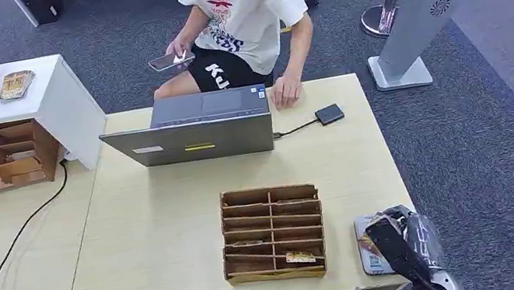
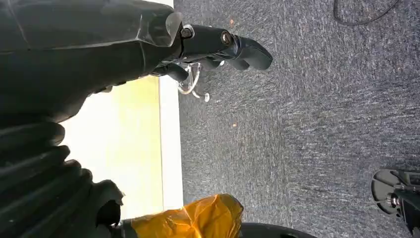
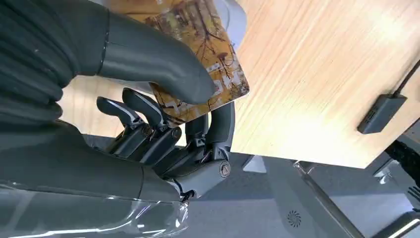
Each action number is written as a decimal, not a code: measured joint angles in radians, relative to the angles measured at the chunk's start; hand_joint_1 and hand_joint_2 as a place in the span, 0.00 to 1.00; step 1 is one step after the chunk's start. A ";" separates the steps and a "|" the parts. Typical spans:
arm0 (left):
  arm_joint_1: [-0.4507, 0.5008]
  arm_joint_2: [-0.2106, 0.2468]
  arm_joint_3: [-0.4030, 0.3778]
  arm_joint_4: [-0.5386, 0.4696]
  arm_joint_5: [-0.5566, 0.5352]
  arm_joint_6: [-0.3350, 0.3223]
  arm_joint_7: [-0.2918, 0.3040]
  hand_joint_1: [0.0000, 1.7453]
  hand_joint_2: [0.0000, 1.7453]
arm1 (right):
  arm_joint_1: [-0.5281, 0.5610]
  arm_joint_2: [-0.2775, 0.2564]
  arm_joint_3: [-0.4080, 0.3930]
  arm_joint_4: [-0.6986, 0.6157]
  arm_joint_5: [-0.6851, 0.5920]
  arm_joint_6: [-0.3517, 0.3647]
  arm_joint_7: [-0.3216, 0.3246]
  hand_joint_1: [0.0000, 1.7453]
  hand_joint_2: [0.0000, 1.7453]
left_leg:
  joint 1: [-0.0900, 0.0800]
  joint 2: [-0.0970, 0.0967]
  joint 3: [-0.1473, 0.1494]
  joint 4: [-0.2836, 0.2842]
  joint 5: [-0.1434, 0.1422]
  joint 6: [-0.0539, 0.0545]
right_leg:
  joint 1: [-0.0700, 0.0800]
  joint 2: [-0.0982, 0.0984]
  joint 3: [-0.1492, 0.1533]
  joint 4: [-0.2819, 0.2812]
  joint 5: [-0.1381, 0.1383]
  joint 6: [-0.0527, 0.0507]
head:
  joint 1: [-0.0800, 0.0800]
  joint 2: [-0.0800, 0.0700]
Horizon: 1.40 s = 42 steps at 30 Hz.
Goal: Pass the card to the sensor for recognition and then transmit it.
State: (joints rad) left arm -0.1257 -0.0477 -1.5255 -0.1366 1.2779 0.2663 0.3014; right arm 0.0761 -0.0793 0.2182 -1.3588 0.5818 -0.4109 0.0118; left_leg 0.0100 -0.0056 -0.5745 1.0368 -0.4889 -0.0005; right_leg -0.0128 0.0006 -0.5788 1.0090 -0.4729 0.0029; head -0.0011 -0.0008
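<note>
From the head view I log a pale wooden table (image 1: 180,268) carrying a cardboard sorter (image 1: 272,233) with one card lying in its nearest row, an open laptop (image 1: 196,127), and a small black sensor (image 1: 329,114) cabled to it near the far edge. My right hand (image 1: 401,247) sits at the table's near right corner, dark and partly wrapped in clear plastic, with a pale rounded object just visible under it. The right wrist view makes the grip plain: a card (image 3: 208,49), printed in autumn yellows and browns, is pinched between the thick thumb and the darker fingers (image 3: 148,111), held above the tabletop, with the sensor well apart from it. The left wrist view gives my left hand (image 2: 213,47) hanging over grey carpet beside the table's edge, fingers open and holding nothing. A seated person (image 1: 240,14) behind the laptop holds a phone (image 1: 170,61).
</note>
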 joint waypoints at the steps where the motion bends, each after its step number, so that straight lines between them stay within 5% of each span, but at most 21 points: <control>1: 0.000 0.000 0.000 0.000 0.000 0.000 0.000 0.00 1.00 | 0.000 0.000 0.000 0.002 0.009 -0.003 0.005 1.00 1.00 | 0.000 0.000 0.000 0.000 0.000 0.000 | 0.000 0.000 0.000 0.000 0.000 0.000 | 0.000 0.000; 42: 0.000 0.000 -0.001 0.000 -0.007 0.005 0.010 0.00 1.00 | -0.006 0.000 0.008 0.061 0.092 -0.029 0.030 1.00 1.00 | 0.000 0.000 0.000 0.000 0.000 0.000 | 0.000 0.000 0.000 0.000 0.000 0.000 | 0.000 0.000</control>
State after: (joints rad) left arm -0.1261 -0.0477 -1.5263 -0.1366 1.2711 0.2712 0.3117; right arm 0.0698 -0.0790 0.2258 -1.2982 0.6737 -0.4402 0.0420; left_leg 0.0100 -0.0056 -0.5745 1.0368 -0.4889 -0.0006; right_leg -0.0128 0.0006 -0.5787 1.0090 -0.4728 0.0029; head -0.0011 -0.0008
